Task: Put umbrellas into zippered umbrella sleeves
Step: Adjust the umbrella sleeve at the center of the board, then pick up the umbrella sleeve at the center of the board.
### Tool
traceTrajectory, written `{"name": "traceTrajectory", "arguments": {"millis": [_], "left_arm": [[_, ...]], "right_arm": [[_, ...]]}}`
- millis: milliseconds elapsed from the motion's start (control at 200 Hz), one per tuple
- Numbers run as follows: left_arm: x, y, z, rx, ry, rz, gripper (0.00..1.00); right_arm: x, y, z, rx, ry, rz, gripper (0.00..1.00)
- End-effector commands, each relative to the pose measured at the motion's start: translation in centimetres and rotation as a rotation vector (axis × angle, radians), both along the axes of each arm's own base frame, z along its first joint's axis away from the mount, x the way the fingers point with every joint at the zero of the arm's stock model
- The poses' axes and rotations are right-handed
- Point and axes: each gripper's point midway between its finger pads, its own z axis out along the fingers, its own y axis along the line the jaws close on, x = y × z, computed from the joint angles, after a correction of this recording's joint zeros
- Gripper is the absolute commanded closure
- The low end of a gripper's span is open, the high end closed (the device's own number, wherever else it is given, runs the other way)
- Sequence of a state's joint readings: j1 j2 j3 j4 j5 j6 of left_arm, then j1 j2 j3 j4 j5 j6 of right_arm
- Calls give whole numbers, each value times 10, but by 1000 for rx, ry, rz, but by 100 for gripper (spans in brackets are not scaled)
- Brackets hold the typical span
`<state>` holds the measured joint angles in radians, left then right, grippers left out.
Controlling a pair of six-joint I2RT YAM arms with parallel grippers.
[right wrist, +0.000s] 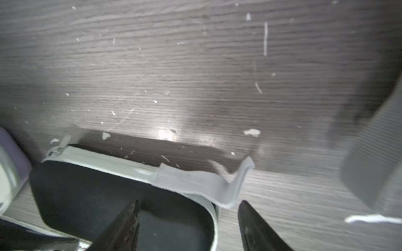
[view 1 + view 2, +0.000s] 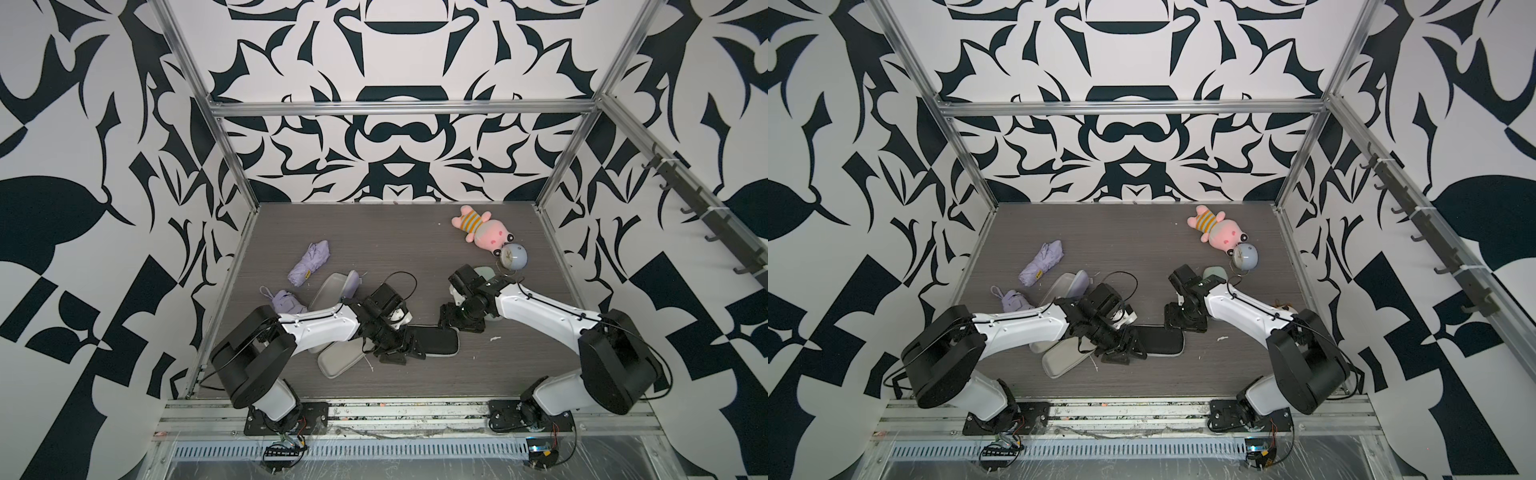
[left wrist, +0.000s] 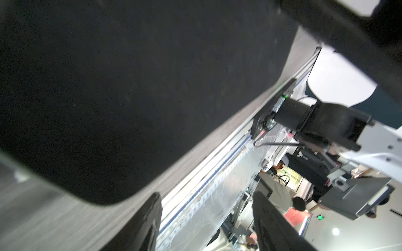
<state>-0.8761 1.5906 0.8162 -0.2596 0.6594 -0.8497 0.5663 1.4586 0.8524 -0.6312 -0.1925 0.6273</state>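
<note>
Sleeve point(image 2: 438, 341) lies between left gripper point(image 2: 411, 353) and right gripper point(image 2: 449, 325).

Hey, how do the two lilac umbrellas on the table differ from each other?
The farther lilac umbrella lies in full view, while the nearer lilac umbrella is partly hidden under the left arm. The farther one shows a small yellow tag, and the nearer one shows a cord loop at its end. Both are folded, lilac, and lie on the table outside any sleeve.
</note>
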Motion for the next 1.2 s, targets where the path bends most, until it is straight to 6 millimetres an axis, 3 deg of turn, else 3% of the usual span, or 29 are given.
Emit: {"name": "traceTrajectory", "arguments": {"millis": [0,125,240,325,445,535,670,765,845,1010,1195], "left_arm": [[31,-7,-8,2,-43,34,32],[93,-10,-18,41,-136,81,35],[148,-20,0,1,-222,122,36],[164,-16,20,-21,-258,128,36],[156,5,30,-18,-276,128,35],[145,11,23,-22,-277,123,33],[133,-6,7,-70,-221,135,35],[129,-23,8,-133,-206,138,40],[125,-32,6,-186,-172,154,46],[116,-31,-8,-205,-127,154,63],[109,-32,-35,-218,-84,133,88]], "right_arm": [[-6,6,-1,69,23,-66,32],[-22,7,-4,92,49,-87,35],[-43,27,-1,154,102,-36,35],[-51,32,11,195,109,20,34],[-27,0,33,224,9,-61,30],[-1,-13,39,281,-48,-144,27],[32,2,37,359,-126,-136,24],[46,9,31,382,-158,-134,24],[48,10,21,385,-157,-125,25],[46,19,2,425,-142,-74,29],[48,39,-5,551,-157,3,45]]}}
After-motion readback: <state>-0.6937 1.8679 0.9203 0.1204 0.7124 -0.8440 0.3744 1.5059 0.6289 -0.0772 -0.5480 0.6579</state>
